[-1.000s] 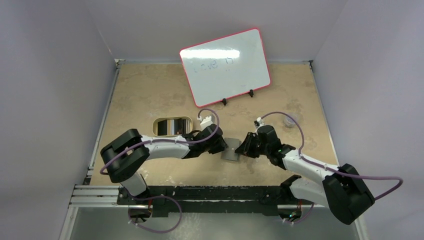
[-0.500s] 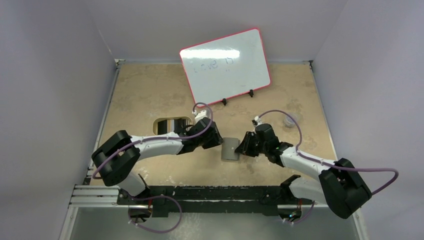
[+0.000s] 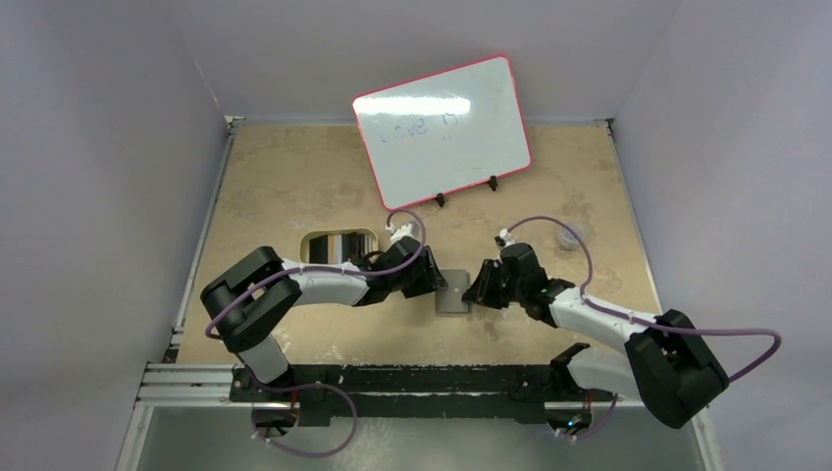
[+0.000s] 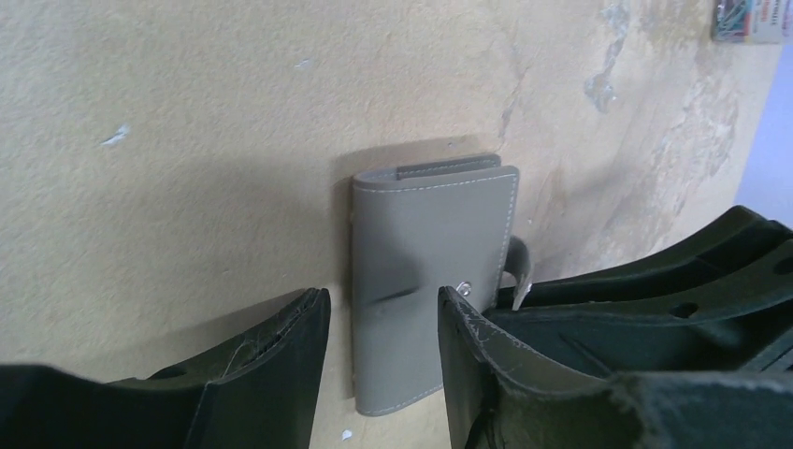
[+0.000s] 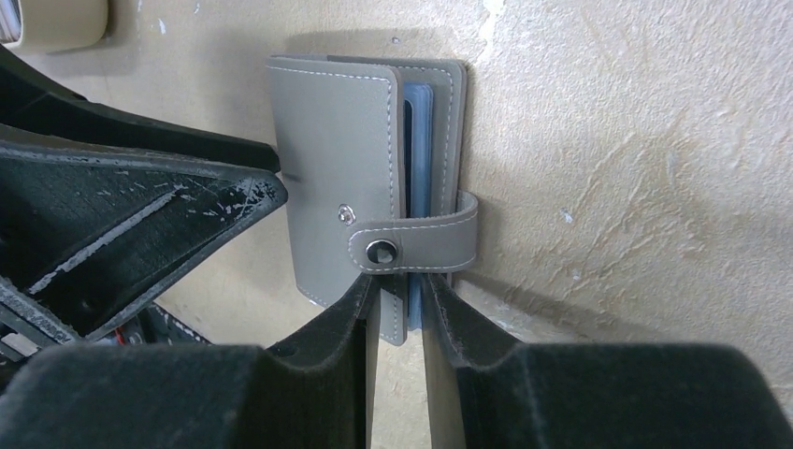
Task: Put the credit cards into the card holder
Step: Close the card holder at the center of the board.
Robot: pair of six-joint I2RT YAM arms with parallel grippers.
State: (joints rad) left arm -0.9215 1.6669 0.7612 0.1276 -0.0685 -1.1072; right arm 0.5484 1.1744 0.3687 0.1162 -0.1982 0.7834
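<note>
The card holder (image 3: pixel 453 292), a grey bifold wallet, lies folded on the table between the two arms. Its tab (image 5: pixel 411 238) wraps over the open edge, and blue-grey pockets (image 5: pixel 423 140) show inside the fold. My right gripper (image 5: pixel 400 285) is shut on that open edge just under the tab, pinching the flap and pocket edges. My left gripper (image 4: pixel 382 297) stands open over the wallet's (image 4: pixel 430 234) other side, one finger off its edge and one above the cover. No credit cards are in view as separate things.
A gold tin (image 3: pixel 338 247) sits behind the left arm, its corner (image 5: pixel 51 23) also in the right wrist view. A red-framed whiteboard (image 3: pixel 442 128) stands at the back. A small box of clips (image 4: pixel 748 19) lies far right, by the right arm's cable (image 3: pixel 567 237).
My left gripper's jaws have spread apart. Its arm drew back to the left, then came in again beside the wallet. The right gripper has kept its grip and place.
</note>
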